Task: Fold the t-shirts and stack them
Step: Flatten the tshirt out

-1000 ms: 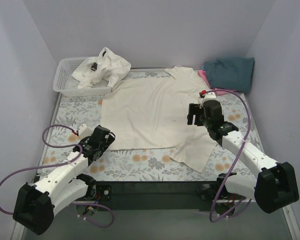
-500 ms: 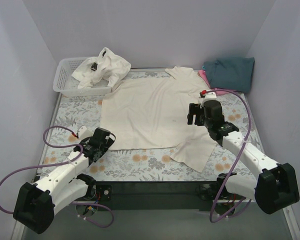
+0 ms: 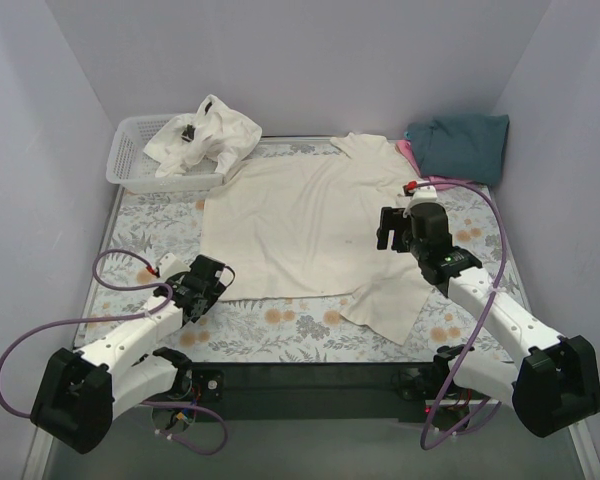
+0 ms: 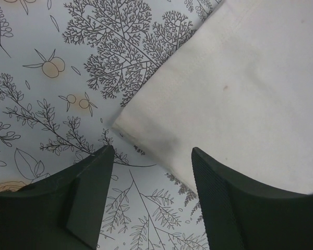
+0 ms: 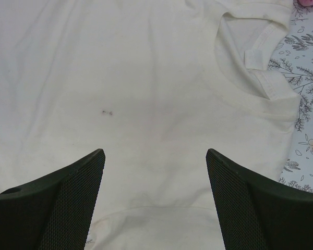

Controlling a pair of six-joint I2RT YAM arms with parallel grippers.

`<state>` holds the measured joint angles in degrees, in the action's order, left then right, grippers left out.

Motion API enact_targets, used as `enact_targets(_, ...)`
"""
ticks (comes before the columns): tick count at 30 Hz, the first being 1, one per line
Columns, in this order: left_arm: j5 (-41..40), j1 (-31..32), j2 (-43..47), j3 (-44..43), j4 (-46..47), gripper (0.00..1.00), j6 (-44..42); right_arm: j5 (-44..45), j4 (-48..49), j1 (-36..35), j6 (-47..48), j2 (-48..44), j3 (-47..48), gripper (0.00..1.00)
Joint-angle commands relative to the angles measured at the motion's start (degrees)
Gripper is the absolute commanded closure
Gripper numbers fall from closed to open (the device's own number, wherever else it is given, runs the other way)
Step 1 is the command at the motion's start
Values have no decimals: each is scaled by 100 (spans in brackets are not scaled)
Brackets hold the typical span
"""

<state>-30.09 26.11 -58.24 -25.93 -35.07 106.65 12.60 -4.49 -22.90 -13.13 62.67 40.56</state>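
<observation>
A cream t-shirt [image 3: 300, 225] lies spread flat on the floral table, its collar [image 5: 261, 67] toward the right and one sleeve hanging toward the front. My left gripper [image 3: 220, 277] is open just above the shirt's near left hem corner [image 4: 126, 121], its fingers [image 4: 88, 182] straddling the corner low over the table. My right gripper [image 3: 388, 228] is open and empty above the shirt's chest near the collar [image 5: 154, 156]. A dark teal tee [image 3: 460, 143] lies folded at the back right over a pink one [image 3: 407, 151]. More crumpled cream tees [image 3: 205, 135] sit in the basket.
A white lattice basket [image 3: 130, 165] stands at the back left. White walls close in the left, back and right sides. The floral table cover [image 3: 150, 225] shows left of the shirt and along the front edge.
My left gripper has lowered slightly toward the shirt's hem corner. My right gripper has stayed nearly still. The shirts have not moved.
</observation>
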Motion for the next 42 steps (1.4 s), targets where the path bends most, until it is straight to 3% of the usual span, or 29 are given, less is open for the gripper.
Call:
enact_targets(1, -235, 8, 163, 53, 53, 46, 216, 164, 142, 22, 47, -150, -48, 28)
enact_targets(5, -156, -62, 111, 115, 158, 55, 189, 155, 133, 31, 47, -142, -48, 28)
enact_targets(16, -32, -132, 102, 220, 220, 59, 189, 199, 133, 57, 56, -185, -100, 28)
enact_targets(21, -32, -238, 41, 238, 264, 68, 189, 199, 133, 66, 56, -194, -101, 28)
enact_targets(24, -67, -264, 58, 238, 273, 69, 189, 208, 133, 83, 56, -203, -109, 27)
enact_targets(33, 3, -352, -91, 291, 439, 83, 66, 234, 141, 110, 56, -159, -136, 27)
enact_targets(35, -6, -352, -56, 282, 457, 94, 5, 225, 142, 110, 56, -124, -127, 27)
enact_targets(42, -137, -370, 110, -25, 711, 100, -635, 147, 124, 119, 21, -115, -127, 27)
